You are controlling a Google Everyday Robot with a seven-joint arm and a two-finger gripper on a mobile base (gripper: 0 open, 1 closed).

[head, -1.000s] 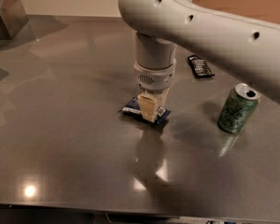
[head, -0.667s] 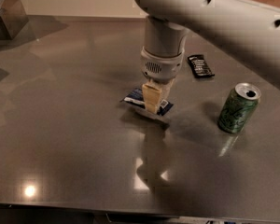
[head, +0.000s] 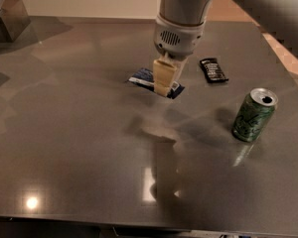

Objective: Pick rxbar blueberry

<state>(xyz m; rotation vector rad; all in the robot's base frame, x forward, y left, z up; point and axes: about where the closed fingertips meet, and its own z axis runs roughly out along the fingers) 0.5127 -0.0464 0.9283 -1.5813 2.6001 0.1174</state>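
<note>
The rxbar blueberry (head: 141,77) is a flat dark-blue wrapper with pale text and a white patch. My gripper (head: 163,85) hangs down from the white arm at the table's middle and is shut on the bar. The cream fingers (head: 165,74) cover the bar's middle, and its ends stick out left and right. The bar hangs a little above the grey table (head: 69,133), roughly level.
A smaller black wrapper with white text (head: 213,70) lies on the table to the right of the gripper. A green can (head: 253,115) stands upright further right and nearer. A dark block (head: 10,21) sits at the far left corner.
The gripper has risen with the blue bar held in it, so the bar has come up off the table. The can and the black wrapper have not moved.
</note>
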